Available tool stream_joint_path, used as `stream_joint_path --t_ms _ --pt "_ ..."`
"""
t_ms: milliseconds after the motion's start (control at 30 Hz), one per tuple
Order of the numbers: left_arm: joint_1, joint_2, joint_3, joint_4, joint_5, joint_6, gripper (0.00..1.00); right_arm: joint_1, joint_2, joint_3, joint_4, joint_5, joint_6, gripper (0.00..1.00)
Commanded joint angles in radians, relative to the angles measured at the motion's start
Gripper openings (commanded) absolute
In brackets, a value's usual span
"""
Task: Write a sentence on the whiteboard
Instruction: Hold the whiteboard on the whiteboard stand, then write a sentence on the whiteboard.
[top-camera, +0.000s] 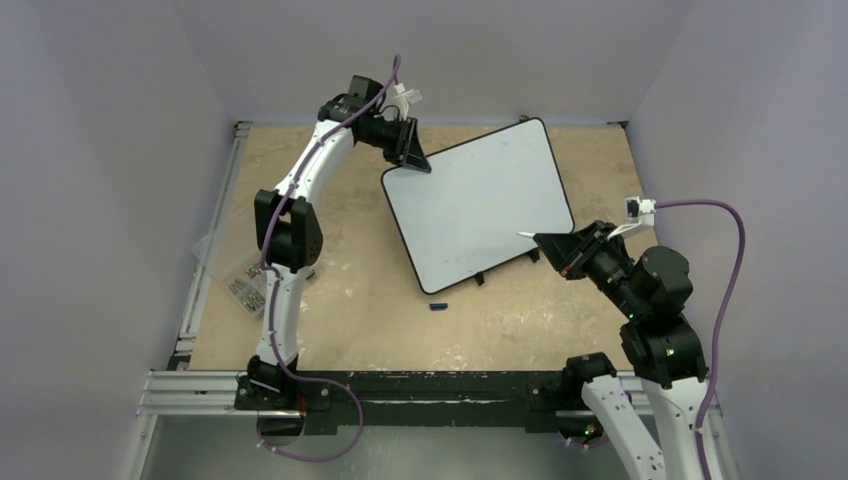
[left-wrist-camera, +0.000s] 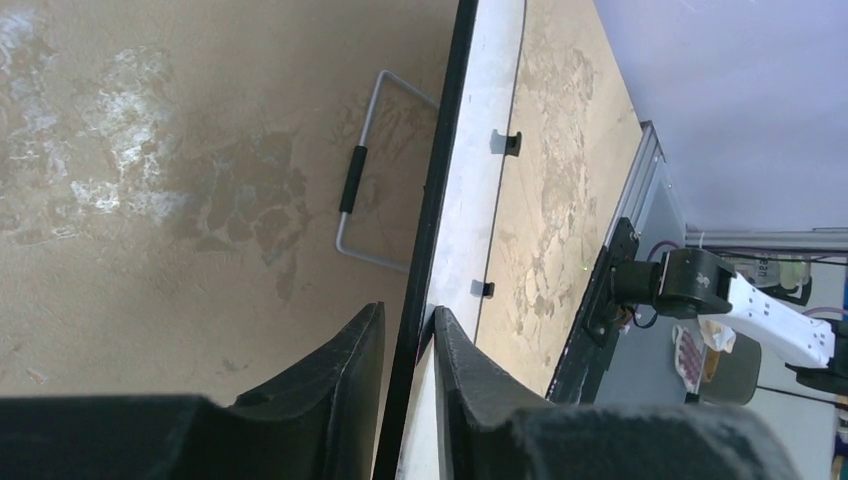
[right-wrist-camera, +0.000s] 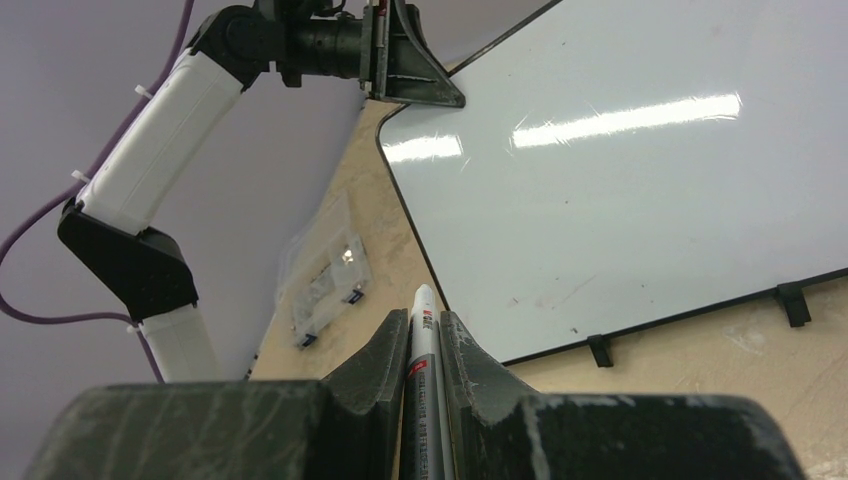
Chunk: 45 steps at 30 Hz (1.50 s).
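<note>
The whiteboard (top-camera: 478, 200) lies turned at an angle in the middle of the table, its face blank white; no blue sentence shows on it. My left gripper (top-camera: 415, 160) is shut on the board's far left corner, one finger on each side of the black rim (left-wrist-camera: 440, 200); it also shows in the left wrist view (left-wrist-camera: 408, 330). My right gripper (top-camera: 548, 241) is shut on a white marker (right-wrist-camera: 422, 335) whose tip (top-camera: 524, 235) points over the board's near right edge. The board fills the upper right of the right wrist view (right-wrist-camera: 620, 200).
A small blue cap (top-camera: 437, 306) lies on the table in front of the board. A clear plastic bag (top-camera: 240, 285) with small parts lies at the left edge. A grey wire stand (left-wrist-camera: 350, 190) shows beneath the board. Walls close in on three sides.
</note>
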Motion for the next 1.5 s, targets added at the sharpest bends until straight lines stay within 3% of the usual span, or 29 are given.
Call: stream_joint_path --t_ms 0,200,467,733,900,1133,1300,1467 --pt "0.003 -0.072 0.027 0.001 0.029 0.019 0.19 0.0 -0.006 0.001 0.014 -0.029 -0.02 0.0" --pt "0.001 -0.072 0.02 0.005 0.066 0.007 0.0 -0.001 -0.003 -0.004 0.023 -0.036 -0.029 0.0" --pt "-0.017 -0.133 -0.065 0.046 0.078 0.053 0.0 0.0 -0.001 -0.147 0.261 -0.17 -0.042 0.0" --pt "-0.034 -0.203 -0.182 0.127 0.035 0.054 0.0 0.009 0.063 -0.33 0.681 -0.255 0.047 0.0" --pt "-0.037 -0.24 -0.252 0.189 0.004 0.032 0.0 0.072 0.205 -0.312 0.78 -0.168 -0.001 0.0" --pt "-0.037 -0.264 -0.292 0.235 -0.024 0.018 0.0 0.254 0.433 -0.194 0.852 0.001 -0.114 0.0" --pt "-0.037 -0.283 -0.317 0.242 -0.026 0.046 0.0 0.331 0.538 -0.236 1.059 0.012 -0.164 0.0" --pt "-0.037 -0.289 -0.321 0.224 -0.078 0.065 0.0 0.393 0.685 -0.205 1.161 0.015 -0.236 0.0"
